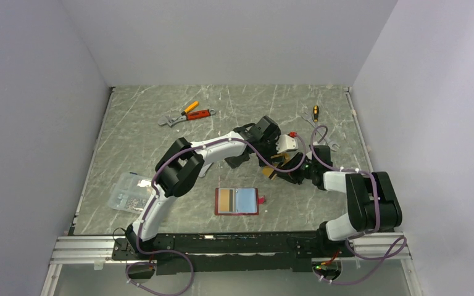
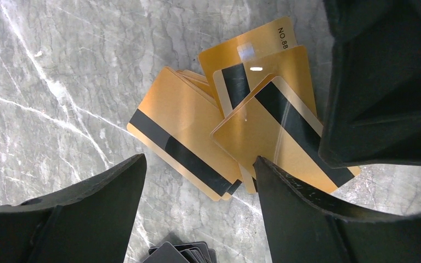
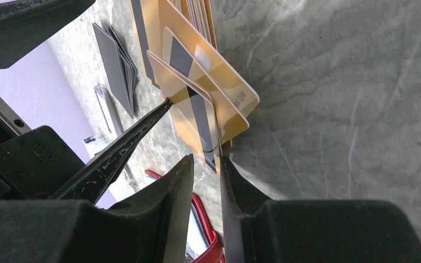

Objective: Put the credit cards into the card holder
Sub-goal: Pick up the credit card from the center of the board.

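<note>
The right hand (image 3: pixel 207 164) is narrow but still open at the edge of one gold card (image 3: pixel 181 90) on the loose heap of credit cards (image 2: pixel 181 137) on the desk (image 1: pixel 136 135). The left hand (image 2: pixel 197 192) hangs wide and empty just over the same heap, and one of its fingers (image 3: pixel 115 159) appears to touch that card's corner. The card holder (image 1: pixel 237 200) lies open nearer the arm bases, apart from the heap, with what looks like a gold card in its left side. The step in hand is likely singling out one card. The next move calls for lifting it free of its neighbours, then sliding it edge-first into a pocket.
</note>
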